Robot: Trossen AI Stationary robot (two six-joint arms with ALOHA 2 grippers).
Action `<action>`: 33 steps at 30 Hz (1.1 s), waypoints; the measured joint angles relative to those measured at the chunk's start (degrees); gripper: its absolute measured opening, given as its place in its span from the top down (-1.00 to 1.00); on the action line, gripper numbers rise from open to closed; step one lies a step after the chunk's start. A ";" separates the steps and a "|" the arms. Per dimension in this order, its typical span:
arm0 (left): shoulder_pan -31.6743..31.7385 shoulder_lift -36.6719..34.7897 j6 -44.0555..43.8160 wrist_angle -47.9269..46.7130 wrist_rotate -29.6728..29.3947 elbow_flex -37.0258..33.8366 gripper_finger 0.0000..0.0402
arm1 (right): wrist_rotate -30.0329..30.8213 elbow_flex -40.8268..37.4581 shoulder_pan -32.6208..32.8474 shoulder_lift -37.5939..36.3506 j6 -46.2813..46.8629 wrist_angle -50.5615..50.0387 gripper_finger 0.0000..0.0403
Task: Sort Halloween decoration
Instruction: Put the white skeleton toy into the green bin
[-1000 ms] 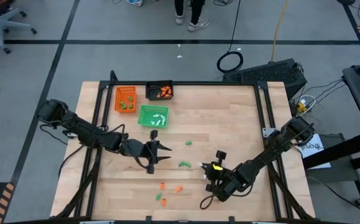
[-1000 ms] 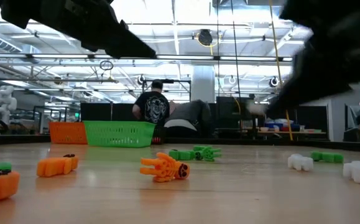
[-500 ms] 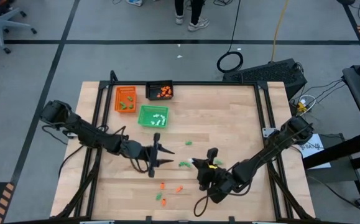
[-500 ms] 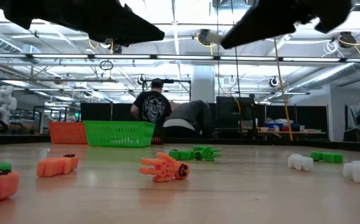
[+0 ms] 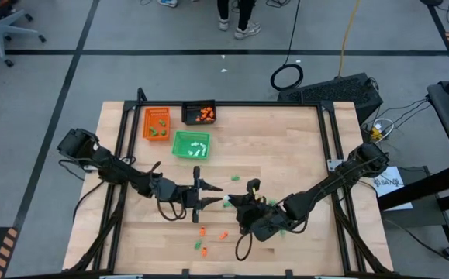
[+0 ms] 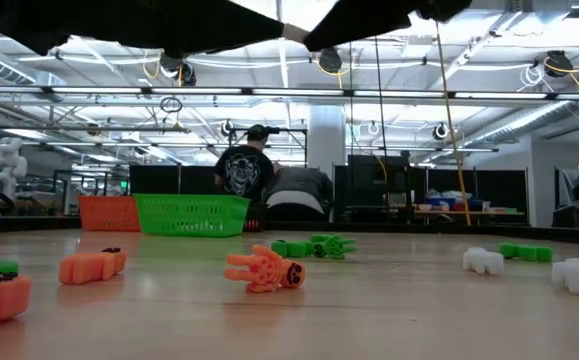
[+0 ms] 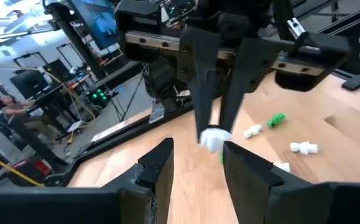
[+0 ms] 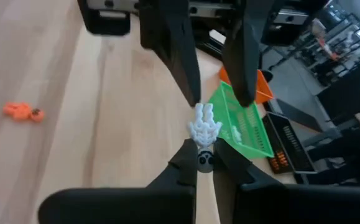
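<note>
Of the Halloween decoration, a white skeleton-hand piece [image 8: 203, 124] hangs in the air over the table's middle, with my right gripper [image 8: 204, 149] shut on it. My left gripper [image 7: 196, 144] faces it from the table's left, open, its fingertips [image 8: 196, 99] standing at the piece's free end. In the high view the two grippers meet tip to tip, left gripper [image 5: 216, 195] and right gripper [image 5: 234, 203]. Loose orange [image 6: 264, 270], green [image 6: 314, 245] and white pieces [image 6: 483, 261] lie on the wood. My right gripper pinches the white piece by its near end [image 8: 203, 144] between its two fingers. The fingers come from the table's right, slanting a little downward. The rest of the piece sticks out past the fingertips, lifted clear of the table. My left gripper: whether one fingertip touches the piece's free end [image 7: 214, 138], I cannot tell.
An orange tray [image 5: 157, 123], a black tray [image 5: 199, 113] and a green tray [image 5: 191, 145] stand at the far left, each with pieces in it. Orange and green pieces [image 5: 224, 235] lie near the front edge. People stand beyond the table's far edge.
My right gripper has risen from the table and gone toward the table's left, up to my left gripper, rolling its wrist and carrying the white piece clear of the wood. My left gripper has rolled about its own line and edged toward the table's right.
</note>
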 joint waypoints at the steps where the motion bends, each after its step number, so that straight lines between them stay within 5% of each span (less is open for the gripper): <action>1: 0.00 0.00 0.00 0.00 0.10 0.02 0.32 | -0.14 0.00 -0.19 0.00 -0.24 0.70 0.98; 20: 0.02 0.00 -0.13 -1.45 5.26 0.07 0.34 | -3.20 0.00 -1.21 -0.02 -1.46 3.25 0.98; 33: 0.64 0.00 0.02 -1.70 5.03 0.34 0.94 | -3.51 0.00 -1.18 -0.02 -1.68 3.80 0.93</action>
